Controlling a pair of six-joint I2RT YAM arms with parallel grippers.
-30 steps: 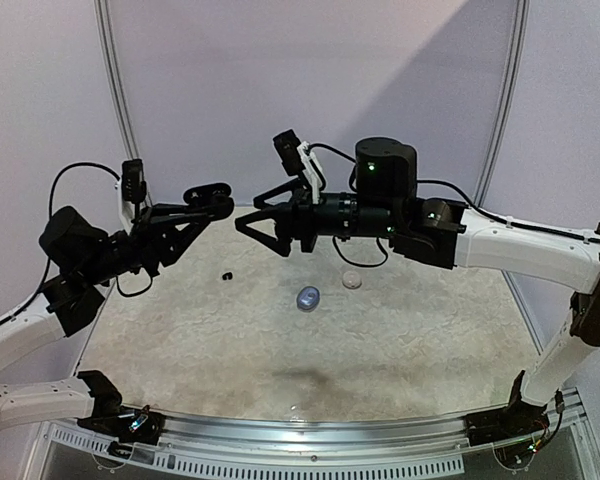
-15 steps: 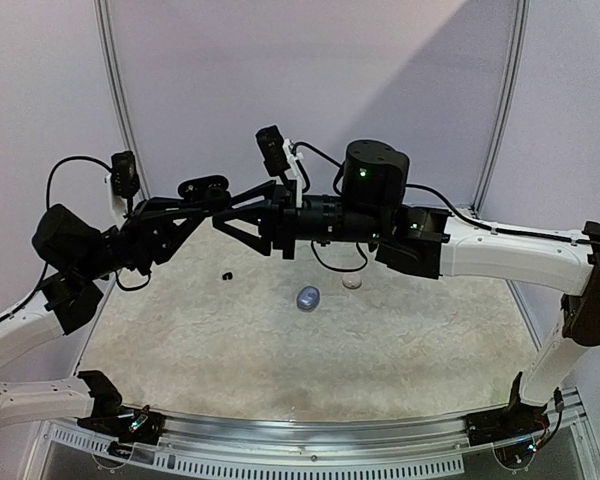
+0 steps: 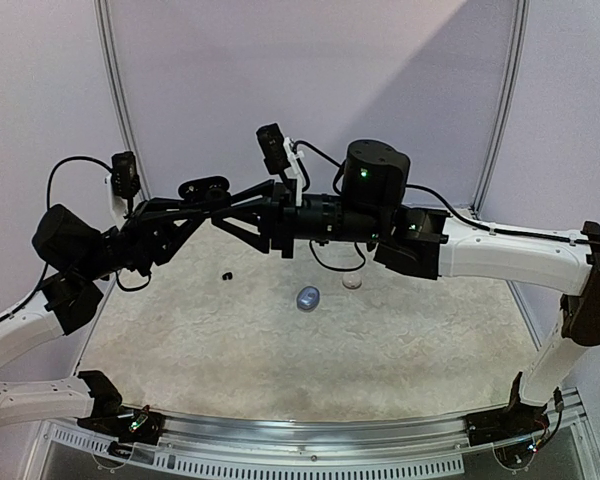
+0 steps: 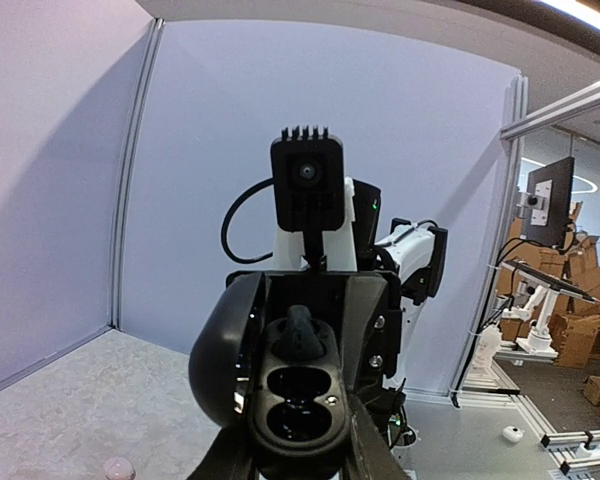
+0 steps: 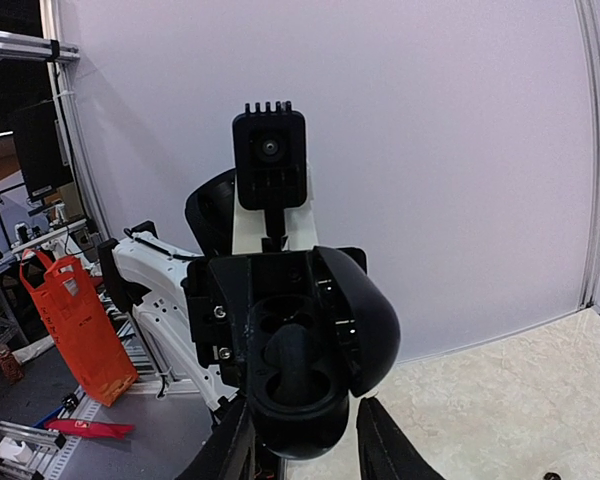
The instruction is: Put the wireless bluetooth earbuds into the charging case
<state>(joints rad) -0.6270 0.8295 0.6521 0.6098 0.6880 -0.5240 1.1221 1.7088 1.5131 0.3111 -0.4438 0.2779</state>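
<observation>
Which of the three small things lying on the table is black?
The tiny bud farthest left; the middle oval is bluish, the right one pale.

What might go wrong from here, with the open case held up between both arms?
The left gripper holds the open charging case high above the table; a slip would drop it. The black earbud looks perched on its socket, not seated, and may fall out. The right gripper sits very close; a nudge could tilt the case.

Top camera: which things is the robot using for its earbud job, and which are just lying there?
In the job: black charging case, held by left gripper; right gripper; small black bud.
Lying about: silvery oval thing; pale round thing.
</observation>
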